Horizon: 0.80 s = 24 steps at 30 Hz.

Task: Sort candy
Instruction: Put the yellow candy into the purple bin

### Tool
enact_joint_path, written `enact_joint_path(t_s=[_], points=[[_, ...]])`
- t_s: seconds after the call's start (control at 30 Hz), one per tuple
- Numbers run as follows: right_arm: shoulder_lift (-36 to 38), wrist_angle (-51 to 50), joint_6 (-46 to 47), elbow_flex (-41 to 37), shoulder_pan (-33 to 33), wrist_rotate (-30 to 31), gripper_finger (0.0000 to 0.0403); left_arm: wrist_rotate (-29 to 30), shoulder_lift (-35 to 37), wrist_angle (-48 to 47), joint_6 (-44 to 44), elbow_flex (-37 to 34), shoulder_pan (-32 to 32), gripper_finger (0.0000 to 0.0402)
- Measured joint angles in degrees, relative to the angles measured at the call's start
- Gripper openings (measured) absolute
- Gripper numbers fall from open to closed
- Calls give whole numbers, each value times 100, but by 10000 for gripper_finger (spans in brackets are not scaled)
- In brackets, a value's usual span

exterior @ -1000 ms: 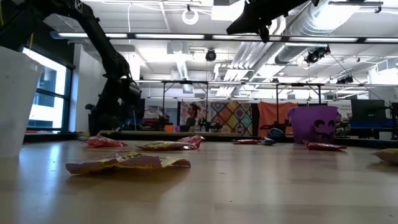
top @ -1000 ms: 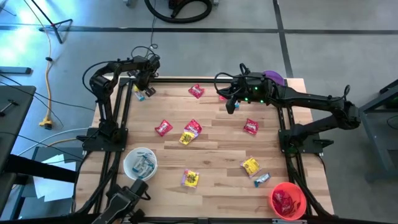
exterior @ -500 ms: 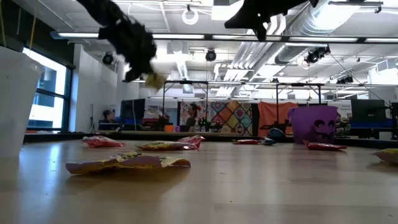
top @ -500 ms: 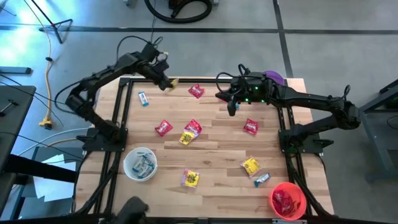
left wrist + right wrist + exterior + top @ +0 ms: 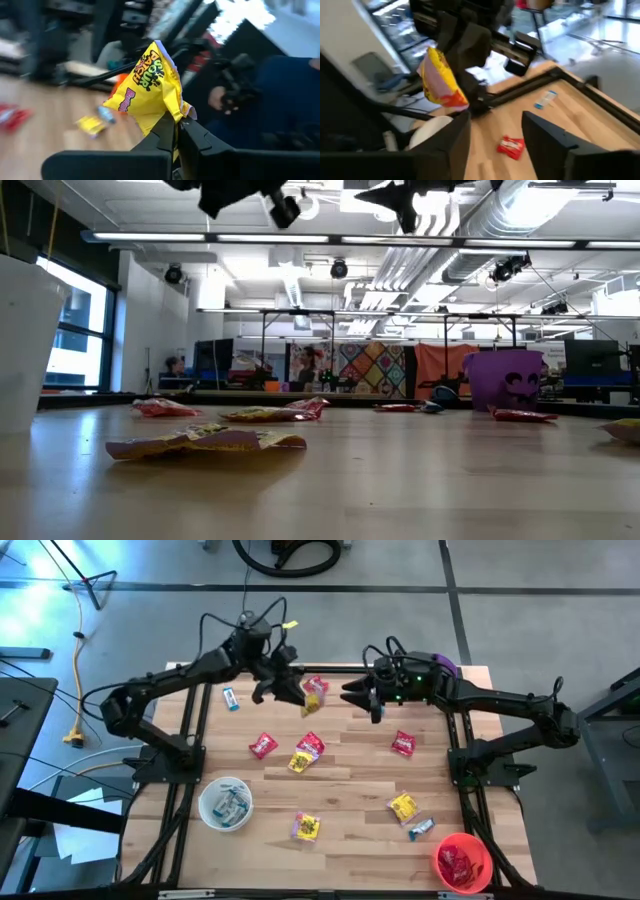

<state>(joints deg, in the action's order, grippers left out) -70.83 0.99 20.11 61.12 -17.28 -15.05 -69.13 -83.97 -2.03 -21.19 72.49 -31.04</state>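
Note:
My left gripper (image 5: 292, 692) hangs high over the table's far middle, shut on a yellow candy pack (image 5: 150, 85), which also shows as the yellow pack (image 5: 440, 77). My right gripper (image 5: 492, 135) is open and level. It faces that pack from the table's right, a short way off, and touches nothing. Several more red, yellow and blue candy packs lie flat on the table, among them a red one (image 5: 263, 745) and a yellow one (image 5: 403, 807). My left gripper pinches the yellow pack's edge (image 5: 172, 119) between its two shut fingers. The fingers lie about level and point toward the table's right. The pack sticks out past the fingertips, crumpled and lifted clear of the table.
A clear white bowl (image 5: 225, 802) holding blue candy stands at the near left. A red bowl (image 5: 462, 862) holding red candy stands at the near right corner. A purple bowl (image 5: 442, 665) stands at the far right behind my right arm.
My left gripper has risen from the table's far left with the yellow pack and swung toward the right. It has turned from pointing down to level. The pack is now lifted clear. My right gripper has tipped up a little toward the left gripper and opened.

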Motion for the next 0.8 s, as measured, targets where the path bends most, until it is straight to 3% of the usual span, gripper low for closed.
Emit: enact_joint_path(t_s=[0.23,0.8], points=[[0,856,-28,0,52,-612,197,-119,-349,1422,-1044,4,486,0],[-118,930,429,2,120,-1567,197,-23,-966,2602,-1874,2,803,0]])
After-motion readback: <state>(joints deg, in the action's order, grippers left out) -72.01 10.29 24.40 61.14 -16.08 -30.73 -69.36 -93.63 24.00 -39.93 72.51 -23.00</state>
